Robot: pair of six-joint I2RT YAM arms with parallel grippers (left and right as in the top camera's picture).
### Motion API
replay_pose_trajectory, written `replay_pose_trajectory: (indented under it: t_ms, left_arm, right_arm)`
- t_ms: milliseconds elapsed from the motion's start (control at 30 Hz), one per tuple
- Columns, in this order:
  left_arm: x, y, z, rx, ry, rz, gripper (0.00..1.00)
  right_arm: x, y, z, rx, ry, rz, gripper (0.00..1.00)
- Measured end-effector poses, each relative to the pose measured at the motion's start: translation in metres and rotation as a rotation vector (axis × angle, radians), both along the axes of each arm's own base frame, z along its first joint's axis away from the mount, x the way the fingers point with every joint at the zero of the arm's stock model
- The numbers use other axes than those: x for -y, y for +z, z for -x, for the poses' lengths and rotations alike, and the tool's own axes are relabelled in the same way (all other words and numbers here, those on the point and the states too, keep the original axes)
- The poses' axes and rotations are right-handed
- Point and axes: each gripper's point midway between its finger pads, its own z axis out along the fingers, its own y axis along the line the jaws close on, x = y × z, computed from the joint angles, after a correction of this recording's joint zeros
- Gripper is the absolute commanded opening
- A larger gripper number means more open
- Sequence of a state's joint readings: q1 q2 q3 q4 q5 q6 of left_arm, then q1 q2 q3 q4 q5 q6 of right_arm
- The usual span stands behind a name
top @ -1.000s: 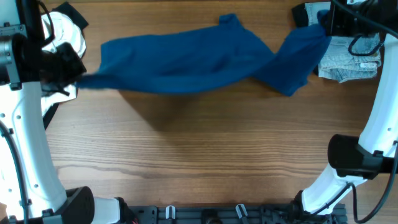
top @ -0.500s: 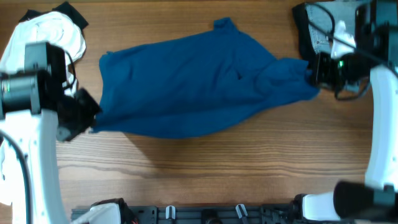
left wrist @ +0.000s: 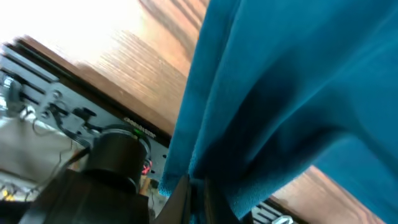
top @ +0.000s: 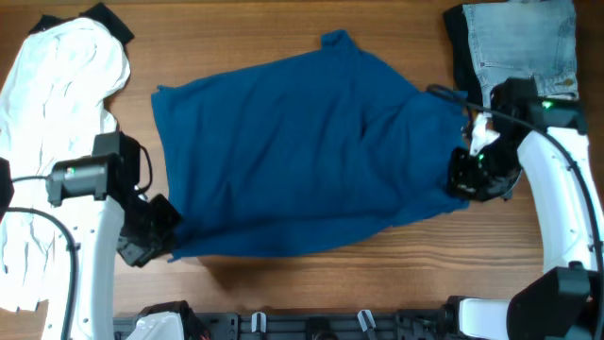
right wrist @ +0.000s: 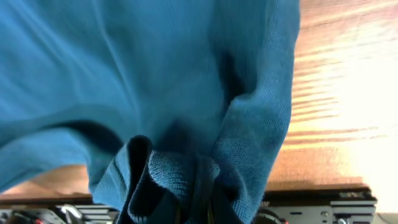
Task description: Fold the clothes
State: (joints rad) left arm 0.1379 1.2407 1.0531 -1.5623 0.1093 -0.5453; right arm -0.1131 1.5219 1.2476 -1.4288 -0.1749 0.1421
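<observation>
A blue shirt (top: 283, 151) is spread across the middle of the wooden table in the overhead view. My left gripper (top: 162, 236) is shut on its near left corner, and the cloth (left wrist: 280, 93) hangs from the jaws (left wrist: 198, 199) in the left wrist view. My right gripper (top: 464, 178) is shut on the shirt's right edge. In the right wrist view the bunched fabric (right wrist: 186, 93) covers the jaws (right wrist: 202, 205). Both held edges sit near the table's front half.
A white garment (top: 57, 85) lies at the left side of the table. Folded grey jeans (top: 524, 42) on a dark item (top: 457, 47) lie at the back right. The table's front rail (top: 311, 326) runs along the near edge.
Both grippers have pulled the blue shirt toward the front of the table and lowered it. The shirt has spread from a stretched, hanging band into a wide sheet.
</observation>
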Motion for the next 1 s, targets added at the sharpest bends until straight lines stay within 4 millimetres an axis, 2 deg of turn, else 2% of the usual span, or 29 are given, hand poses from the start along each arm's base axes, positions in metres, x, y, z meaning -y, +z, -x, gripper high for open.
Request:
replay_pose_trajectory:
  t_ms: [67,133,200,233,267,333,400,500,567,667,733,833,900,967,1000]
  left_arm:
    - [0.003,-0.005,0.001,-0.005,0.004,0.018,0.07]
    - [0.005,-0.006,-0.001,0.002,0.008,0.029,0.17]
    - [0.006,-0.006,-0.003,0.01,0.014,0.033,0.38]
    - [0.006,-0.007,-0.004,0.017,0.018,0.034,0.45]
    - [0.007,-0.007,-0.005,0.019,0.018,0.037,0.57]
    - [0.007,-0.007,-0.007,0.029,0.02,0.04,0.73]
    - [0.008,-0.007,-0.01,0.041,0.021,0.045,0.8]
    - [0.008,-0.008,-0.025,0.103,0.027,0.052,0.85]
    - [0.008,-0.009,-0.045,0.185,0.025,0.054,0.88]
    - [0.006,-0.005,-0.086,0.356,0.01,0.057,0.97]
    - [0.004,0.004,-0.12,0.507,-0.029,0.054,0.98]
    - [-0.001,0.021,-0.17,0.722,-0.109,0.02,0.99]
    - [-0.004,0.024,-0.196,0.804,-0.151,0.0,0.99]
    - [-0.007,0.018,-0.227,0.869,-0.184,-0.015,0.98]
    - [-0.008,0.011,-0.234,0.87,-0.189,-0.014,0.98]
  right_arm:
    - [-0.001,-0.009,0.006,-0.023,-0.009,-0.001,0.51]
    - [-0.001,-0.013,0.008,-0.032,-0.012,-0.002,0.56]
    - [-0.001,-0.014,0.006,-0.025,-0.012,-0.001,0.56]
    - [-0.001,-0.014,0.004,-0.017,-0.013,0.0,0.56]
    - [0.0,-0.014,0.003,-0.012,-0.014,0.0,0.56]
    - [0.0,-0.015,0.0,0.001,-0.015,0.001,0.57]
    - [0.0,-0.016,-0.008,0.035,-0.015,0.001,0.59]
    - [-0.003,-0.012,-0.034,0.143,-0.015,-0.023,0.64]
    - [-0.007,0.006,-0.065,0.275,0.01,-0.054,0.72]
    - [-0.014,0.054,-0.121,0.533,0.078,-0.065,0.77]
    - [-0.023,0.084,-0.149,0.679,0.134,-0.059,0.78]
    - [-0.038,0.111,-0.187,0.837,0.205,-0.05,0.78]
    - [-0.043,0.11,-0.208,0.879,0.226,-0.049,0.78]
    - [-0.045,0.097,-0.232,0.906,0.235,-0.045,0.78]
    - [-0.044,0.086,-0.24,0.896,0.236,-0.046,0.78]
